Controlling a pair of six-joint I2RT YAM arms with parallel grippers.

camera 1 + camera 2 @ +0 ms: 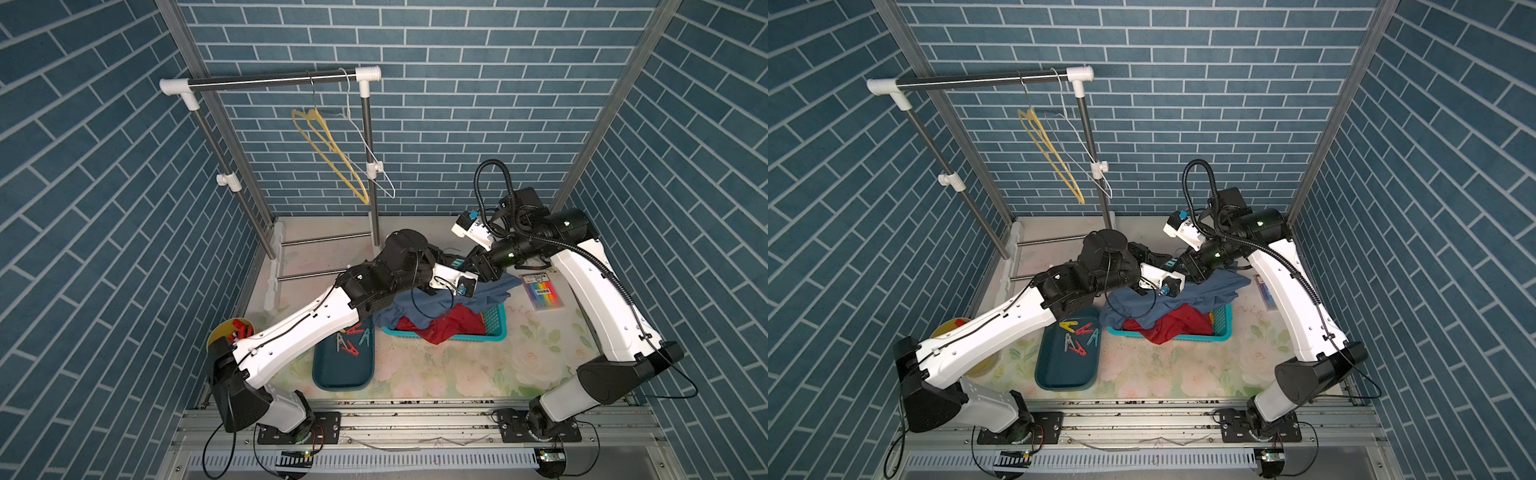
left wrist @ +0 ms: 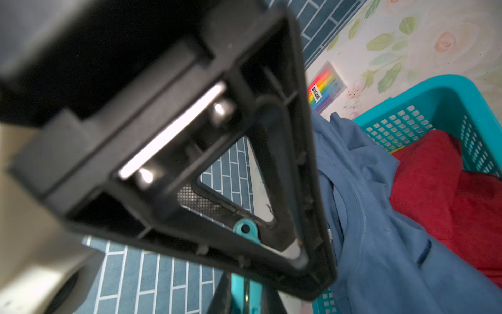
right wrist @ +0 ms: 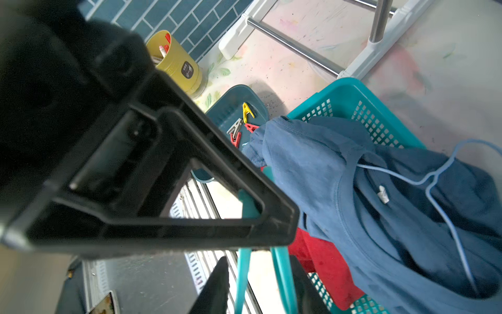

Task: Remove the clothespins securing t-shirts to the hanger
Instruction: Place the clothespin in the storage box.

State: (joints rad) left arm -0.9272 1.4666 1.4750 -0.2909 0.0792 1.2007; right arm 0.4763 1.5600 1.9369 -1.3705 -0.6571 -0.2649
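Clothespins (image 1: pixel 1077 337), five small spring clips in yellow, red, grey and teal, lie loose at the far end of the tray (image 1: pixel 1059 376). A sixth one, the teal clip (image 3: pixel 282 269), has its legs splayed and is in the air above the basket (image 1: pixel 496 328), between both grippers. The left gripper (image 1: pixel 1158 258) is clamped on it. Whether the right gripper (image 1: pixel 1183 266) grips it I cannot tell. The blue shirt (image 1: pixel 415 307), crumpled, drapes over the basket rim with a pale wire hanger (image 3: pixel 440 209) in its neck, and it lies on the red shirt (image 1: pixel 453 324).

A yellow cup (image 1: pixel 220 332) sits at the table's left edge, a tray (image 1: pixel 340 370) and basket (image 1: pixel 494 320) mid-table, and a pen pack (image 1: pixel 542 291) near the right edge.
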